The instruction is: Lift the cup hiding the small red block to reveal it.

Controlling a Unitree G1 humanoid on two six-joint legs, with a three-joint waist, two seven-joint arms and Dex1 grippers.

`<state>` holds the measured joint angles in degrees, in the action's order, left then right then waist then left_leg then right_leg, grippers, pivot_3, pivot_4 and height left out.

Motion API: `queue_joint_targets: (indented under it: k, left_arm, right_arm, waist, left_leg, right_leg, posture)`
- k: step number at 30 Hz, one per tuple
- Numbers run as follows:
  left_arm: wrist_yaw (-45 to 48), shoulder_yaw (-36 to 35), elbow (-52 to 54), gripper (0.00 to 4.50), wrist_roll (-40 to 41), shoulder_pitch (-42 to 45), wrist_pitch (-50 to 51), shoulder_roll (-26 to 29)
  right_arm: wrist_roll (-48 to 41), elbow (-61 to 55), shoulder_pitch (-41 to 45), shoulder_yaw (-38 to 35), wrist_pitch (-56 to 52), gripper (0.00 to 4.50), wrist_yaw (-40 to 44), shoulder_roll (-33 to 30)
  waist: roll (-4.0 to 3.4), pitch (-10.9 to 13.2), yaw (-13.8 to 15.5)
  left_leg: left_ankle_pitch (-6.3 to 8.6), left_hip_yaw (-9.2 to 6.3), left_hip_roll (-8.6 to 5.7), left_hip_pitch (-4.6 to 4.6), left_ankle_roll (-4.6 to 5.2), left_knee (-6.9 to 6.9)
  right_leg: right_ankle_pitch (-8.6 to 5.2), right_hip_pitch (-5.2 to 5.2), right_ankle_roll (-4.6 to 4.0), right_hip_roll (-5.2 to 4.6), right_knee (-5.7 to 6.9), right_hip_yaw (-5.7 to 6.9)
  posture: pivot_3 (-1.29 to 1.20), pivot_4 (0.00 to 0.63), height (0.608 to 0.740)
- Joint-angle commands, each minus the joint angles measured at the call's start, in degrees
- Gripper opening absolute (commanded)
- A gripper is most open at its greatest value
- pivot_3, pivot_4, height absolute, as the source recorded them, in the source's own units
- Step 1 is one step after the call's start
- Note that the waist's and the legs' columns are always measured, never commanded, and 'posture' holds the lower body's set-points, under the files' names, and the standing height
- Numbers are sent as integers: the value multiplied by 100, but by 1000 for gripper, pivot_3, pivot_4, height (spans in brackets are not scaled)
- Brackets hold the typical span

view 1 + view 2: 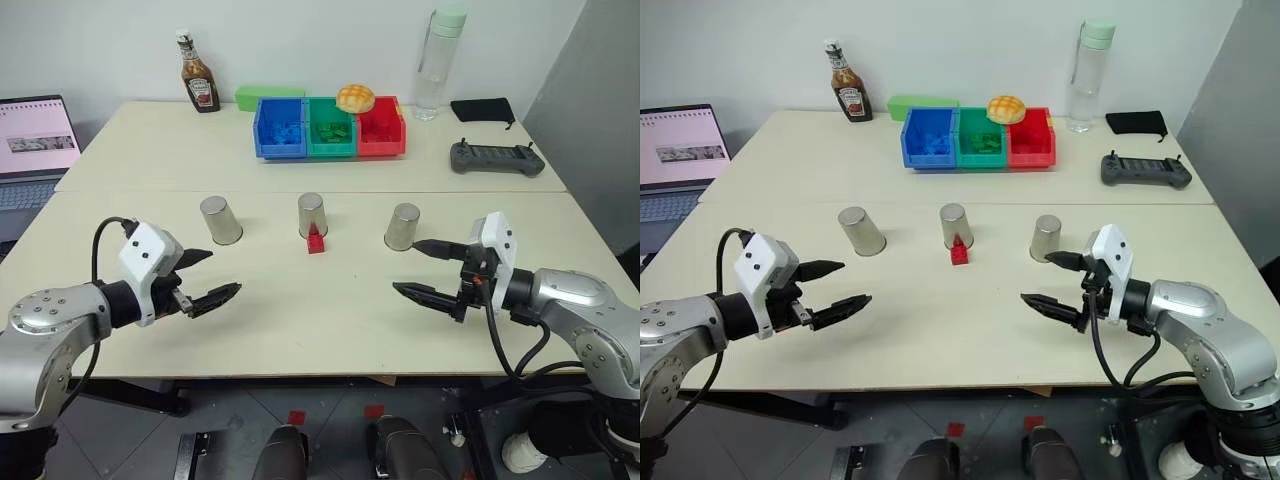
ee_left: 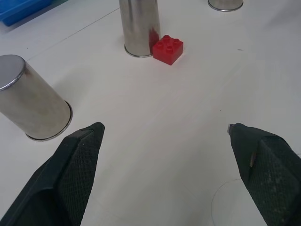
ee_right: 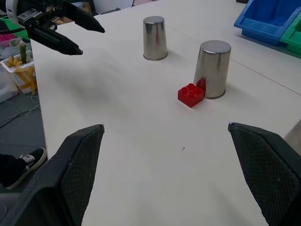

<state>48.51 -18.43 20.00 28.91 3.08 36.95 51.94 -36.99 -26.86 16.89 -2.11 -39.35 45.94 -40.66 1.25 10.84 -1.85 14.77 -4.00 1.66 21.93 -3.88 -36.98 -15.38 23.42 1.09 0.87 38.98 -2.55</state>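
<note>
At the far left we see an open laptop [image 1: 35, 150] at the edge of the pale surface [image 1: 300, 320]. Our left end effector [image 1: 212, 280] hovers above the near part of the surface with its two black fingers spread wide and nothing between them. Just beyond it stands the left cup [image 1: 221, 220], a silver metal tumbler set upside down. Further back, near the wall, we note a brown sauce bottle [image 1: 199, 85] and a flat green box [image 1: 268, 97]. In the middle of the row stands the middle cup [image 1: 313, 216], also inverted, and the small red block [image 1: 316, 241] sits in plain sight on the surface, touching the near side of that cup's base and not covered by it. Behind them three storage bins stand side by side: a blue bin [image 1: 280, 128], a green bin [image 1: 331, 128] and a red bin [image 1: 381, 127], with a yellow bun-shaped thing [image 1: 355, 98] resting on their back rims. To the right is the right cup [image 1: 403, 227], inverted like the others. Our right end effector [image 1: 422, 268] is held just beside it, fingers wide apart and gripping nothing. At the back right we see a clear water bottle [image 1: 440, 64], a black pouch [image 1: 482, 109] and a grey handheld controller [image 1: 496, 158].
</note>
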Motion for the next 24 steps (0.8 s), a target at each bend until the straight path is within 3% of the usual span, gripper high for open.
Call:
queue_joint_targets:
  k: [1,24]
  left_arm:
    - [4,-277,159,4461,51,25,-129,41]
    - [-327,-365,348,4461,104,207,187,78]
  right_arm:
    - [26,-26,51,-109,159,4500,109,-60]
    - [-15,85,49,-181,209,4500,190,-83]
  waist:
    - [0,0,0]
    - [0,0,0]
  left_leg:
    - [0,0,0,0,0,0]
    - [0,0,0,0,0,1]
  right_leg:
    - [0,0,0,0,0,0]
    - [0,0,0,0,-1,0]
  posture:
    - [0,150,740]
    - [0,150,740]
